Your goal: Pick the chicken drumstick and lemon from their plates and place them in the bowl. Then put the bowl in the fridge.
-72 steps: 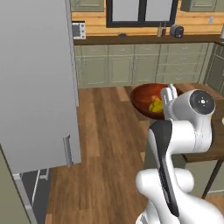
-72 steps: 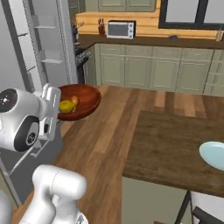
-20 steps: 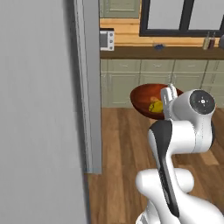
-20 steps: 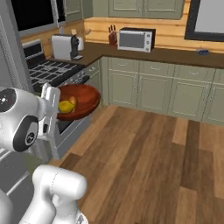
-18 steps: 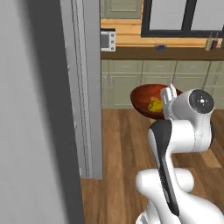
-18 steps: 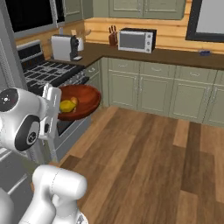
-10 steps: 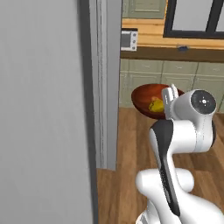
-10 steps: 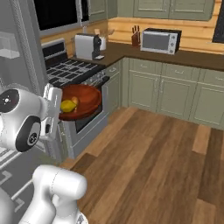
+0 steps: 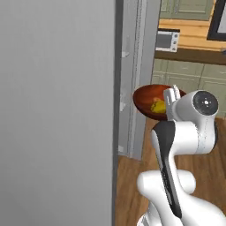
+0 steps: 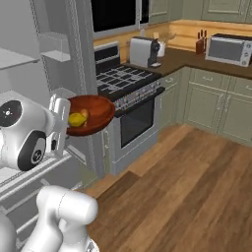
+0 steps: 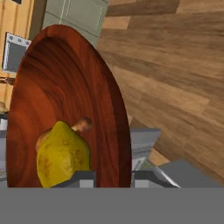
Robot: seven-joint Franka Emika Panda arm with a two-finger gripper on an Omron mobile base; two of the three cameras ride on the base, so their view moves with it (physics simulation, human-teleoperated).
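My gripper [image 11: 113, 180] is shut on the near rim of the glossy reddish-brown bowl [image 11: 65, 83], held up in the air in front of the arm. In the bowl lies the yellow-green lemon [image 11: 62, 156], with the brown chicken drumstick [image 11: 82, 124] poking out behind it. From the base, the bowl [image 10: 93, 113] with the lemon [image 10: 76, 119] hangs beside the gripper [image 10: 62, 114], near the open fridge [image 10: 19, 58] and its white shelves. The fridge's thick grey door [image 9: 57, 110] stands close on the left of the bowl [image 9: 150, 98] and gripper [image 9: 170, 98]. The plates are out of view.
A stove [image 10: 129, 82] with an oven door stands just right of the fridge. A coffee machine and a microwave [image 10: 230, 49] sit on the dark counter above green-grey cabinets. Wood floor [image 10: 197, 187] lies open to the right.
The base has turned, so the whole scene has swung: the fridge door and shelves are now much closer, the stove nearer. The bowl stays held the same way.
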